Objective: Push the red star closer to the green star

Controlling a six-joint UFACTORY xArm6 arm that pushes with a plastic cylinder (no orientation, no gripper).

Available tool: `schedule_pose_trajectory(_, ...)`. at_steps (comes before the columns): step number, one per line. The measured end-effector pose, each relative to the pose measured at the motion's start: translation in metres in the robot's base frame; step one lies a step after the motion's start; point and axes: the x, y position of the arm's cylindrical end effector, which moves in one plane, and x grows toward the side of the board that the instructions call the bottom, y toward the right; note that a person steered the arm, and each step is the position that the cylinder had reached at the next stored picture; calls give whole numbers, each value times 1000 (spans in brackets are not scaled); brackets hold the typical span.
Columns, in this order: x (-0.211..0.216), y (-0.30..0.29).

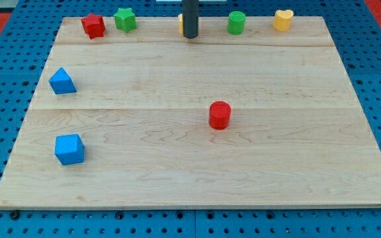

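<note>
The push has not begun yet: red star point(92, 26) sits just beside green star point(125, 19) at the surface's point(177, 165) top-left edge, a small gap remaining. No jaws are fitted, so no opening state applies; the rod ends in my tip point(190, 36). Both stars lie well to the view's left of it.

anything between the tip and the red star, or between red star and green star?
Green star sits between my tip and the red star along the view's top edge. Nothing visible stands between the two stars; they are already nearly touching.
</note>
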Motion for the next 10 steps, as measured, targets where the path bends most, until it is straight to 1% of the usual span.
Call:
schedule_pose_trajectory(1,0,-47)
schedule_pose_trajectory(2,0,-123)
schedule_pose_trajectory(4,2,-250)
schedule_pose_trajectory(5,-14,-299)
schedule_pose_trajectory(6,-42,-298)
schedule_pose_trajectory(7,-53,-293)
schedule_pose_trajectory(8,-43,-235)
schedule_pose_trajectory(9,14,-231)
schedule_pose_trajectory(10,82,-231)
